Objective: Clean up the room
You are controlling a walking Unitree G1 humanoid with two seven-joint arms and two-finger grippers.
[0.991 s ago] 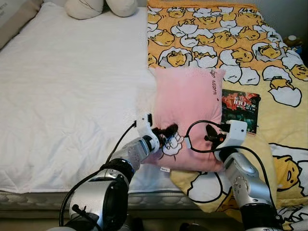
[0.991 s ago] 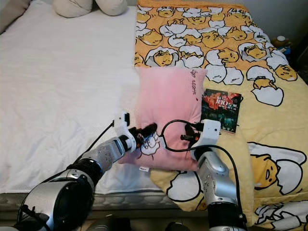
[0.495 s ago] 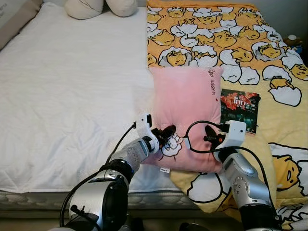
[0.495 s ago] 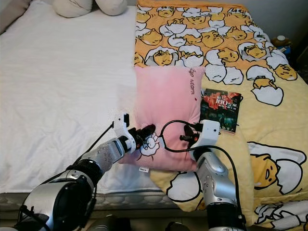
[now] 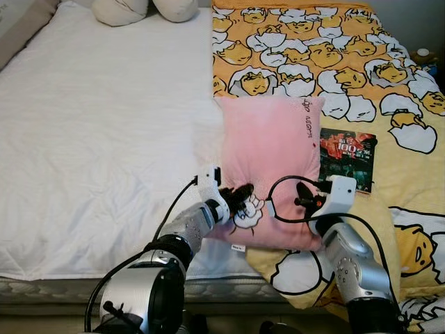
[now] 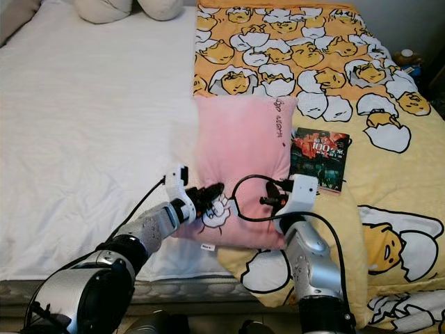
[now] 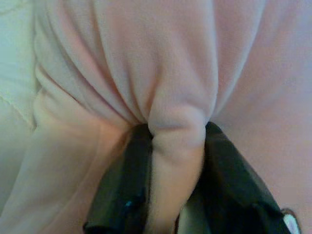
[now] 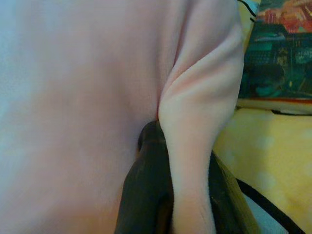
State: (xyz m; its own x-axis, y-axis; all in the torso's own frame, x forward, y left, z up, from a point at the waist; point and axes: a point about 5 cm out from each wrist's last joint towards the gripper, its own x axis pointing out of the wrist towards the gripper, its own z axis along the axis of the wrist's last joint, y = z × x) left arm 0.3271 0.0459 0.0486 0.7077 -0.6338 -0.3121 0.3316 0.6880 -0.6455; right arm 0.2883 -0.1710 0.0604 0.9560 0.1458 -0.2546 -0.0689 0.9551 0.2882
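Now pink pillow (image 5: 271, 160) pinched by left claw (image 5: 240, 195), right claw (image 5: 304, 197)

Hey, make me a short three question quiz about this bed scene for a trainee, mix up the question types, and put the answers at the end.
1. True or false: the left gripper and the right gripper each pinch a fold of the pink pillow.
2. Multiple choice: the book lies
A. on the white sheet
B. on the yellow egg-print blanket, beside the pillow on the robot's right
C. on top of the pillow
3. Fill in: the two pale cushions sit at the far end of the ______ sheet.

Key: 1 true; 2 B; 3 white
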